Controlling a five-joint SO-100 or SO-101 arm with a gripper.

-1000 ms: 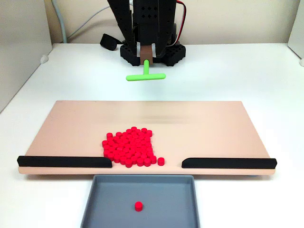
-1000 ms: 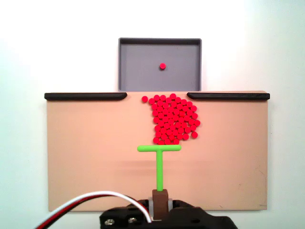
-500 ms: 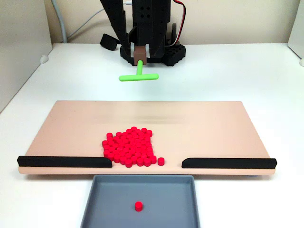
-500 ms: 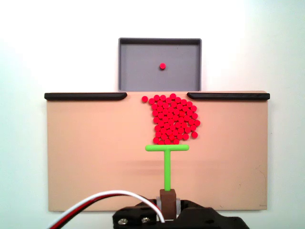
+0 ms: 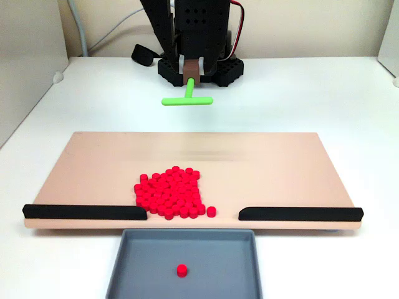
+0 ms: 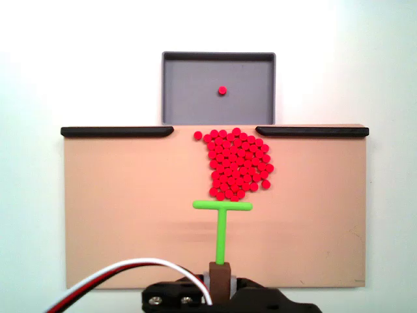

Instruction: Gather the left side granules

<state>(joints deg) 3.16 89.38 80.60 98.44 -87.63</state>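
The red granules (image 5: 169,193) lie in one dense patch on the tan board (image 5: 93,168), by the gap between the two black rails; in the other fixed view the granules (image 6: 237,163) sit right of centre. One stray granule (image 5: 181,270) rests in the grey tray. My gripper (image 5: 192,70) is shut on the brown block of the green T-shaped tool (image 5: 187,99), held in the air behind the board. From above, the gripper (image 6: 220,280) holds the green tool (image 6: 221,207) with its crossbar just short of the patch.
A grey tray (image 5: 143,268) stands in front of the board's gap. Black rails (image 5: 84,212) (image 5: 299,213) line the board's near edge. The arm's black base (image 5: 199,65) and cables stand at the table's back. White walls flank both sides.
The tool swung sideways and came partly back: in the overhead fixed view its crossbar went right, then left again. The granules did not move.
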